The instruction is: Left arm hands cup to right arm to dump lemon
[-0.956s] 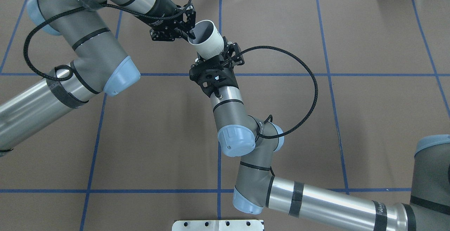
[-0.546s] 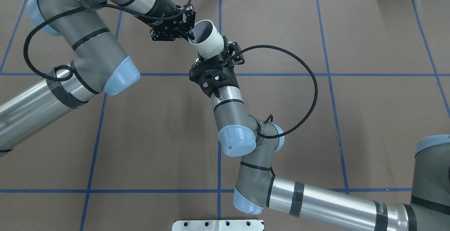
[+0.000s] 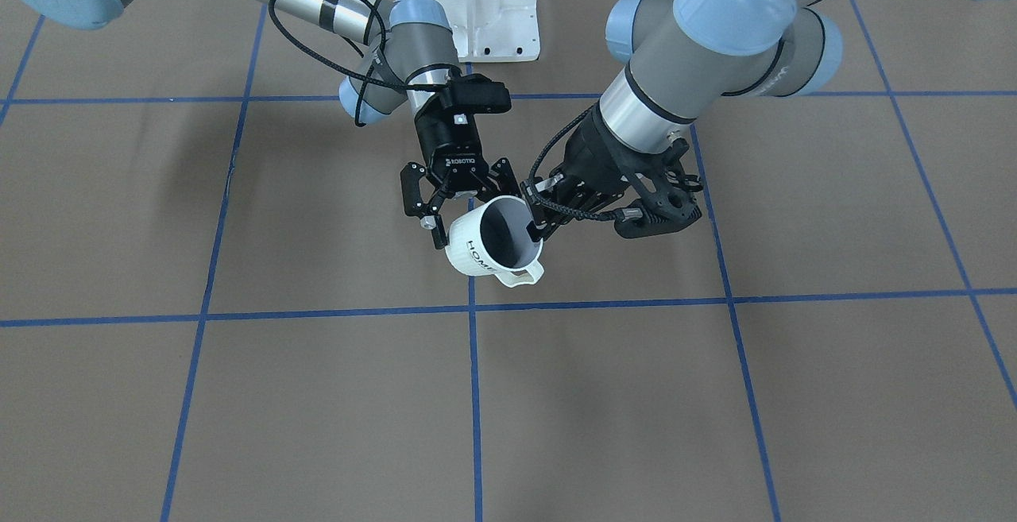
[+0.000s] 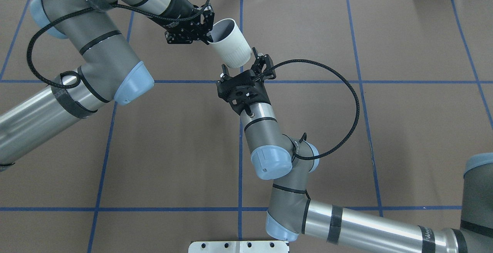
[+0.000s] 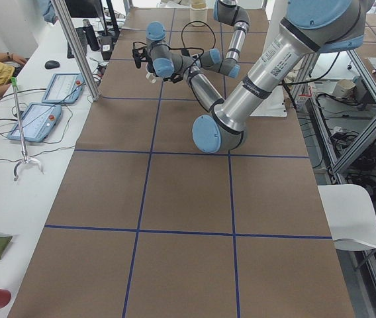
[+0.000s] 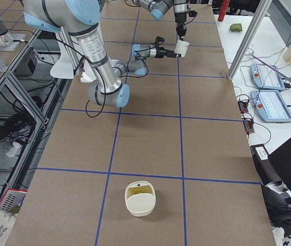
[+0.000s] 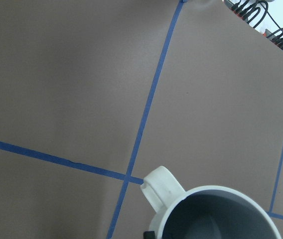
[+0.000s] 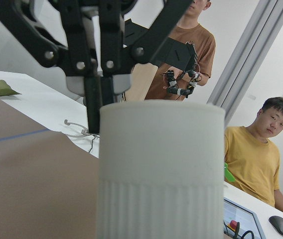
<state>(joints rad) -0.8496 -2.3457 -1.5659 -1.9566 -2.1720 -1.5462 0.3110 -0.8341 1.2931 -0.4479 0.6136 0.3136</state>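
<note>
Nearest the robot's base, the right arm [image 4: 262, 129] had drawn back toward the base and a little to the right since a second earlier. Back then, the right gripper [image 4: 240, 65] reached up around the cup's lower wall and covered its base. Now its jaws stood spread wider than the cup, with the tips level with the ribbed bottom edge on either side. I couldn't tell whether they touched it, but they had no grip on it.

Just past it, the cup [image 4: 231, 47] was held up off the brown table [image 4: 404, 129], close to the middle blue tape line [image 4: 241, 10]. It was tilted, and its base had swung slightly to the right since half a second before. From across the table I saw the HOME lettering [image 3: 474, 250] and the handle [image 3: 526, 274] on the side away from the robot.

Beyond the cup, the left gripper [image 4: 209, 38] was pinched shut on the rim, one finger inside the mouth. The left arm [image 4: 104, 52] sat where it had been.

Farther off, a man in a brown shirt [image 8: 191, 45] stood and another in yellow [image 8: 253, 164] sat watching.
</note>
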